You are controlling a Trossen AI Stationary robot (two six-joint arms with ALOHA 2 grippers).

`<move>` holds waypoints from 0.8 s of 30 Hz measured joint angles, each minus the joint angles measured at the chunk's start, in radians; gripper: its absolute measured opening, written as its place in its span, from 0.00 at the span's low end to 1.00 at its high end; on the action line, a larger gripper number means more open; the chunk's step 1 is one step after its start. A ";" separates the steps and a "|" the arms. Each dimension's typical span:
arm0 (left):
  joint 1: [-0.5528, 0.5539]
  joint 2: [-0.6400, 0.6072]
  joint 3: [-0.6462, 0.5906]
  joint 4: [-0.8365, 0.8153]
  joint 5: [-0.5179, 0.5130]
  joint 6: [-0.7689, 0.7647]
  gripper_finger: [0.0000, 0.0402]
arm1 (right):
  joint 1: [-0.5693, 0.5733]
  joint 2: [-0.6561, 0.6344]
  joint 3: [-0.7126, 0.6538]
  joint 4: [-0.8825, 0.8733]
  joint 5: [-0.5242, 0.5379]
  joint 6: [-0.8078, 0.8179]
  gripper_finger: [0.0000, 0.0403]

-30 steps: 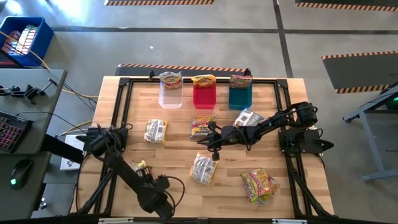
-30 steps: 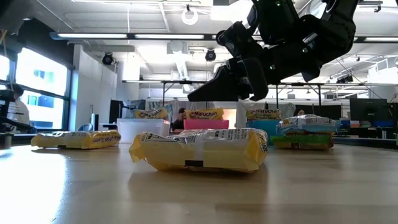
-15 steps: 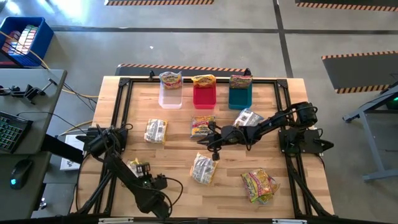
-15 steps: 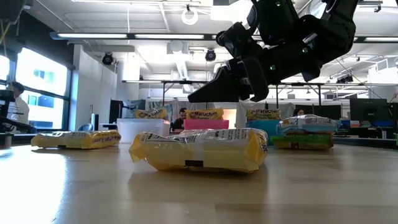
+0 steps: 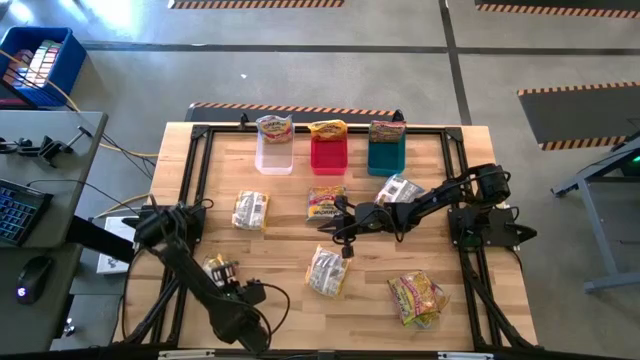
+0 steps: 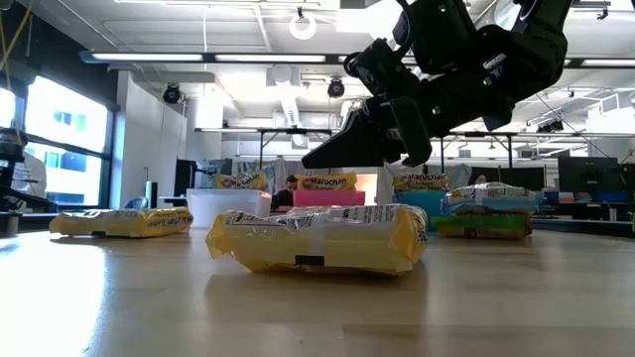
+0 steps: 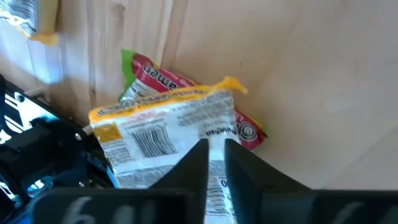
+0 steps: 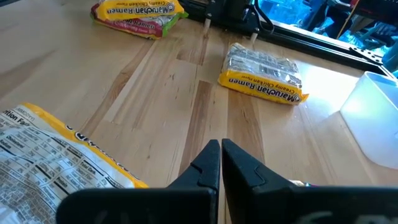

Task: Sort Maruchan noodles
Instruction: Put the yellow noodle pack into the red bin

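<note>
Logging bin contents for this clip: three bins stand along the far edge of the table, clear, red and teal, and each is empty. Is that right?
Not empty. In the high view, the clear bin, red bin and teal bin each hold a noodle packet sticking up. The rest stands.

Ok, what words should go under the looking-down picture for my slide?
Two robot arms over a wooden table of scattered Maruchan noodles, with the clear bin, red bin and teal bin lined along the far edge.

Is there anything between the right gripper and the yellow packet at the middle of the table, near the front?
Nothing visible does. The right gripper hovers shut above the bare table, and the yellow packet lies to the side of its fingers, toward the front of the table, with open wood between. The left gripper is off to the side.
</note>
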 joint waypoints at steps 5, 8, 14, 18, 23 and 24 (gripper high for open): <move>-0.028 0.035 0.000 0.004 0.029 -0.003 0.28 | 0.000 0.000 0.000 -0.009 0.000 0.007 0.00; -0.036 0.055 0.000 0.006 0.059 -0.007 0.36 | 0.000 0.000 0.000 -0.014 0.000 0.007 0.00; -0.038 0.072 0.000 0.007 0.110 -0.005 0.45 | 0.000 0.000 0.000 -0.014 0.000 0.007 0.00; -0.038 0.072 0.019 -0.031 0.126 -0.001 0.47 | 0.000 0.000 0.000 -0.014 0.000 0.007 0.00; -0.046 0.072 0.047 -0.040 0.124 0.026 0.49 | 0.000 0.000 0.000 -0.014 0.000 0.007 0.00; -0.052 0.072 0.047 -0.039 0.125 0.028 0.49 | 0.000 0.000 0.000 -0.014 0.000 0.007 0.00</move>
